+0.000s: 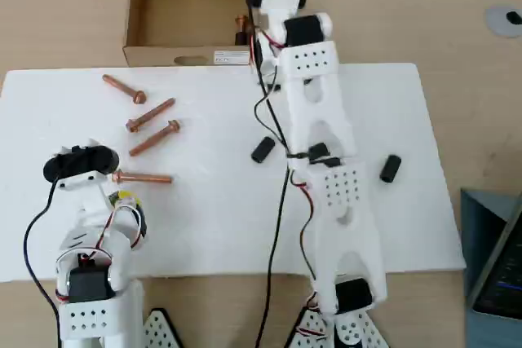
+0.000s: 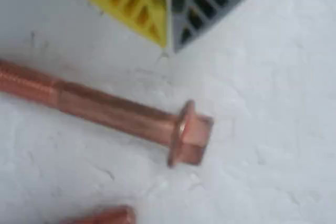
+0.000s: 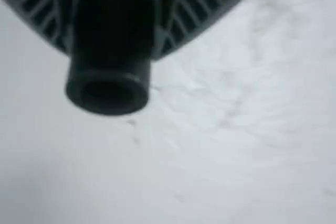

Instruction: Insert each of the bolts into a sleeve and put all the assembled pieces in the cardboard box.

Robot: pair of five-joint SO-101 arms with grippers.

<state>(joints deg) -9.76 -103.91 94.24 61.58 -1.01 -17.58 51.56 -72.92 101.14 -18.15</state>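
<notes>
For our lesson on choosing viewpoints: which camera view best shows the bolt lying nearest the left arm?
The left wrist view: the bolt lies close up, flanged head and shank plain. The high view shows the whole bolt, small, on the white sheet. The right wrist view shows a black sleeve instead.

White sheet (image 1: 212, 226) lies flat on wooden table (image 1: 65, 30), covering most of the middle. Laptop (image 1: 493, 275) at the table's right edge, cut off by the frame, just off the sheet's corner. Round grey cable port (image 1: 503, 19) set in the tabletop, far right corner, well apart from the sheet.
</notes>
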